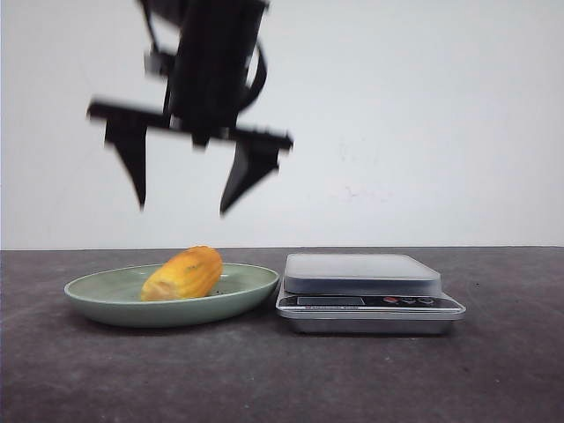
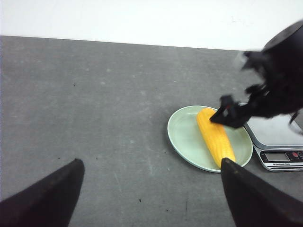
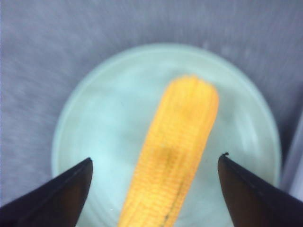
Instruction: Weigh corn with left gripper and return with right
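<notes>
The orange-yellow corn (image 1: 185, 273) lies on its side in the green plate (image 1: 101, 295). My right gripper (image 1: 182, 208) hangs open and empty well above the corn, blurred. Its wrist view looks straight down: the corn (image 3: 182, 132) lies lengthwise between the spread fingers of the gripper (image 3: 156, 158), on the plate (image 3: 94, 109). My left gripper (image 2: 151, 163) is open and empty over bare table, away from the plate (image 2: 182, 137) and corn (image 2: 215, 137). It is out of the front view. The right gripper (image 2: 232, 113) shows above the plate in the left wrist view.
A silver digital kitchen scale (image 1: 361, 273) stands just right of the plate, almost touching it, with nothing on its platform. It also shows in the left wrist view (image 2: 277, 142). The table is dark grey, with a white wall behind.
</notes>
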Tool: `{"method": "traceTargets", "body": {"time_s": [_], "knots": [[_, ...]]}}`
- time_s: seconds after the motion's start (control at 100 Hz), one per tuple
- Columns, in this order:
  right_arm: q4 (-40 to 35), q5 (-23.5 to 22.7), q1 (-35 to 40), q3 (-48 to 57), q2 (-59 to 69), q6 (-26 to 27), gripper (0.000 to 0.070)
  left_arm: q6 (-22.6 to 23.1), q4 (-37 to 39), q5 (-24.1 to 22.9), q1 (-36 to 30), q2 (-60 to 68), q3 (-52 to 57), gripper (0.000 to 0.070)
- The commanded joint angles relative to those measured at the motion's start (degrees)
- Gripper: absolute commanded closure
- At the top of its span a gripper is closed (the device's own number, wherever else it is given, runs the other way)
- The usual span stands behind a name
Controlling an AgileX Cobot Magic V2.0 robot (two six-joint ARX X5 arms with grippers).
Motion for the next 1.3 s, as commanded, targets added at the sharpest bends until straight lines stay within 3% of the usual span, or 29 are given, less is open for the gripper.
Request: {"method": "traceTargets", "body": {"time_s": [0.0, 0.07, 0.48, 0.78, 1.06, 1.29], "knots": [[-0.2, 0.1, -0.1, 1.5, -2.0, -4.4, 0.0209, 0.6, 0.7, -0.2, -0.4, 0.2, 0.5, 0.0149], [-1.1, 0.0, -1.6, 1.5, -4.7, -7.5, 0.0255, 0.6, 0.7, -0.2, -0.4, 0.2, 0.5, 0.0150], [-12.0, 0.0, -17.3, 1.5, -20.8, -21.0, 0.0255, 0.6, 0.7, -0.3, -0.4, 0.2, 0.5, 0.0150], [-17.5, -3.0, -30.9, 1.5, -36.4, -23.1, 0.0255, 0.6, 0.9, -0.3, -0.4, 0.2, 0.5, 0.0149], [-23.8, -0.9, -32.2, 0.3, -49.8, -24.8, 0.0255, 0.5, 2.4, -0.2, -0.4, 0.2, 0.5, 0.0150], [-26.9, -0.4, -32.2, -7.7, -64.7, -22.8, 0.0255, 0.3, 1.9, 0.0, -0.4, 0.2, 0.5, 0.0150]]}}
